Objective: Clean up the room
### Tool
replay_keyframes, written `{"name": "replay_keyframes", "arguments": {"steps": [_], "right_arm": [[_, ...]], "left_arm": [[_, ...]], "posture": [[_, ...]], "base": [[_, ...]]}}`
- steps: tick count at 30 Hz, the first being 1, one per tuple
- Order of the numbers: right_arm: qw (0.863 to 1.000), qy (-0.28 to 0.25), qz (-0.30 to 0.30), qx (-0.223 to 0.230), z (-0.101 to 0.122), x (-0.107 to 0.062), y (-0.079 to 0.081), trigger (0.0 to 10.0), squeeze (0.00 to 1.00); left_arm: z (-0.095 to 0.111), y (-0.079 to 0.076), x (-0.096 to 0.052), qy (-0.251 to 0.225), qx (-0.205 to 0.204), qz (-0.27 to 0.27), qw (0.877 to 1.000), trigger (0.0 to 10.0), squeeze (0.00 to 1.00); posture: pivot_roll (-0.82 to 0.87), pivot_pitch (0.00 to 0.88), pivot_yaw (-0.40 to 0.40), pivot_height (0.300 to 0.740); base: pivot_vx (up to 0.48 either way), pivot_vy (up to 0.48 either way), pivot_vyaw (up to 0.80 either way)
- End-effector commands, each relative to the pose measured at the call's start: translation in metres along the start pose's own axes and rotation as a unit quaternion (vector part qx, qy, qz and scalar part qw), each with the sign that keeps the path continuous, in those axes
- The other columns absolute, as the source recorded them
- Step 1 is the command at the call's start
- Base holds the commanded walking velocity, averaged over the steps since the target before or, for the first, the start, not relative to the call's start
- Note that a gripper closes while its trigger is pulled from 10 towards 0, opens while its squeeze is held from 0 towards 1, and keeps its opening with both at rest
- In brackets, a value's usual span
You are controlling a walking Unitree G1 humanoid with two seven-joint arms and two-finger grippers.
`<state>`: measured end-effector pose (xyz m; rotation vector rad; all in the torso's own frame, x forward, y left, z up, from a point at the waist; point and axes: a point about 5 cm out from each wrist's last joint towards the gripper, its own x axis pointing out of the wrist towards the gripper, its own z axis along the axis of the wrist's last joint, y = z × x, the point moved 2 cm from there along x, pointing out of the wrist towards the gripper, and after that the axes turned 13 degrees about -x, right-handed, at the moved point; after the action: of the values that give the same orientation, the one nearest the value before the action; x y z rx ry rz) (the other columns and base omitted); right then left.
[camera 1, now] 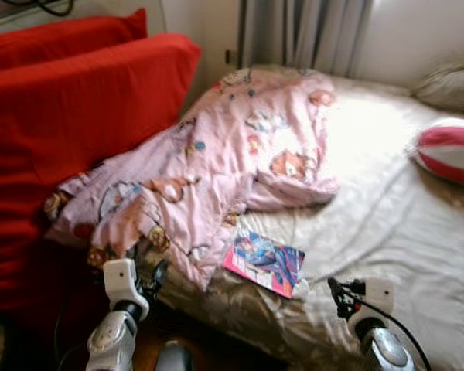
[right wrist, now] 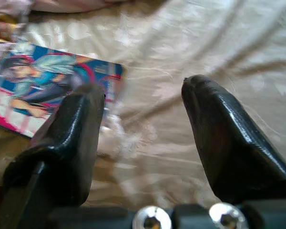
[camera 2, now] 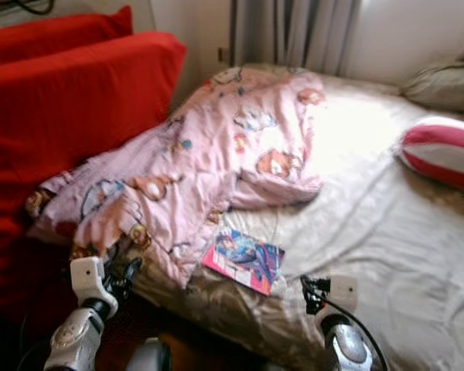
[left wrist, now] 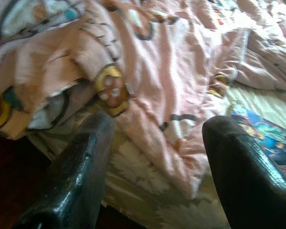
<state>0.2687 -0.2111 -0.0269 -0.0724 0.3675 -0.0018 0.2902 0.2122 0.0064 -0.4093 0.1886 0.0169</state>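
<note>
Head views, bed [camera 1: 417,232]: a beige sheet covers it; a crumpled pink blanket [camera 1: 216,170] with cartoon prints lies on its left part and hangs over the near edge.
Head views, book [camera 1: 264,263]: a colourful thin book, maybe a comic, lies flat on the sheet near the front edge, just beside the blanket's hem.
Head views, surroundings: red cushions [camera 1: 69,108] stand to the left of the bed; a red and white striped pillow [camera 1: 452,151] lies at the right; grey curtains [camera 1: 305,31] hang behind.
Left wrist view, left tool [left wrist: 155,157]: fingers wide apart, holding nothing, in front of the blanket's hanging edge.
Right wrist view, right tool [right wrist: 143,133]: fingers wide apart, holding nothing, above the sheet, with the book's corner just beside one finger [right wrist: 71,138].
</note>
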Motion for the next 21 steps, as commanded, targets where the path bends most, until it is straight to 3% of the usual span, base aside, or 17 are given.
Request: {"name": "replay_keyframes", "arguments": {"steps": [1,14,21], "right_arm": [[1.000,-0.006,0.004,0.005,0.0037,0.0024,0.0035,10.0,0.00],[1.000,-0.009,0.013,0.004,0.0054,0.0036,0.0068,10.0,0.00],[1.000,-0.009,0.020,0.014,0.0045,0.0034,0.0088,10.0,0.00]], "left_arm": [[0.0025,0.0032,-0.0010,-0.003,0.000,0.003,1.000,10.0,0.00],[0.0029,0.0016,0.0005,0.002,-0.002,-0.002,1.000,10.0,0.00],[0.0027,0.0006,0.0016,0.005,-0.001,-0.004,1.000,10.0,0.00]], "posture": [[0.01,0.078,-0.034,0.635],[0.01,0.085,-0.032,0.635],[0.00,0.090,-0.029,0.635]], "base": [[0.000,0.000,0.00],[0.000,0.000,0.00],[0.069,0.000,0.48]]}}
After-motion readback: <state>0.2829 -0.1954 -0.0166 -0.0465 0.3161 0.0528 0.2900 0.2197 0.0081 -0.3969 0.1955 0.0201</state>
